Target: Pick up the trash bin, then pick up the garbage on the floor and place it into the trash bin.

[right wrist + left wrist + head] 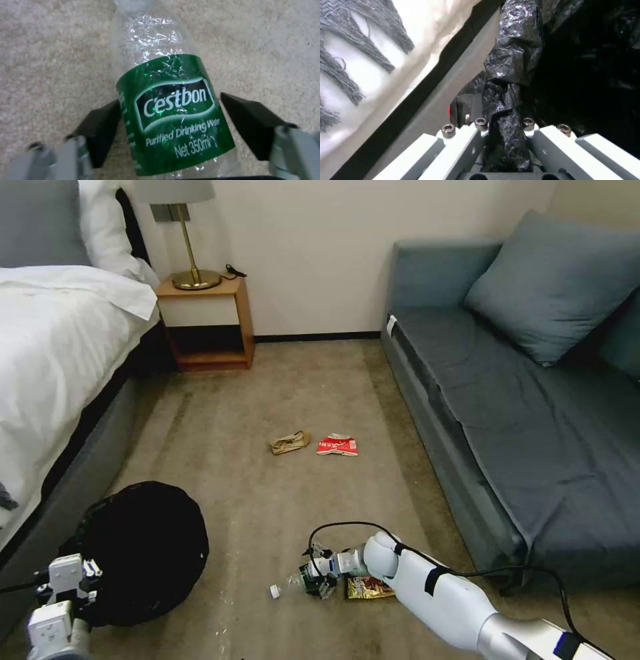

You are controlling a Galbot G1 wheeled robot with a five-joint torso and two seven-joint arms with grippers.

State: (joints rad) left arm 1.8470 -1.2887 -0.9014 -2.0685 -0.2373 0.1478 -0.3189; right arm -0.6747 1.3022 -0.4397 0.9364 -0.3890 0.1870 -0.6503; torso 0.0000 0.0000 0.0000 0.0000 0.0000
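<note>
Bottle (170, 110) lies on carpet between the open right hand's (170, 120) pads.

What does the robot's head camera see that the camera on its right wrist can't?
Head view alone: the black-bagged round trash bin gripped at its edge by the left tool, the tan paper wad, the red-white packet, the yellow-brown snack wrapper, a white bed and a grey-blue sofa.

Right wrist view alone: the label's words, "C'estbon Purified Drinking Water".

Both: the clear crumpled bottle with green label lying on the beige carpet, with the right tool open around it.
</note>
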